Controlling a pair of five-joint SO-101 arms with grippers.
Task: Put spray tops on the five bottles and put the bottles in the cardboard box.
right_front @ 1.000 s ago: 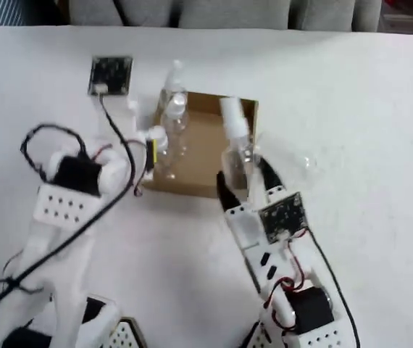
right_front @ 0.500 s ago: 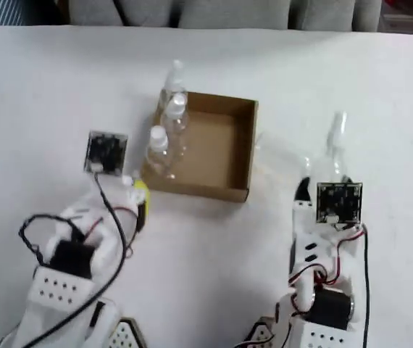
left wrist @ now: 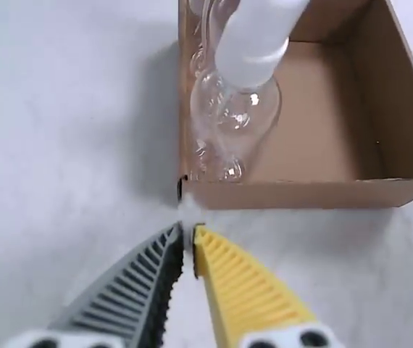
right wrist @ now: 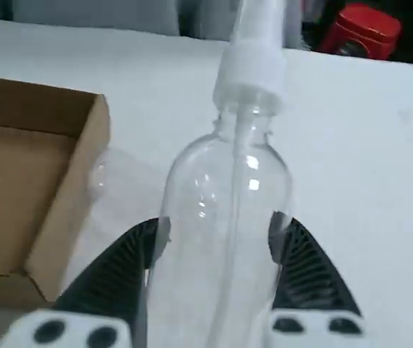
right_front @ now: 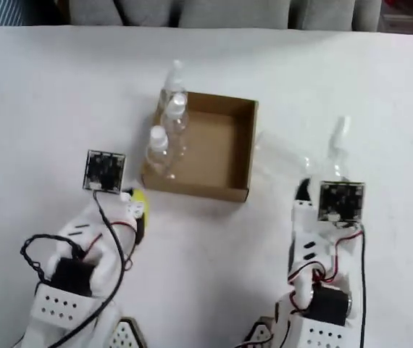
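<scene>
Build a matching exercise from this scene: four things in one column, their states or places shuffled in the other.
Things:
1. left gripper
2. right gripper
3. box
4. red can

States or places:
A. has three bottles along one wall
B. shut, empty
C. beyond the table
D. shut on a spray-topped bottle

Pairs: 1-B, 2-D, 3-A, 4-C
</scene>
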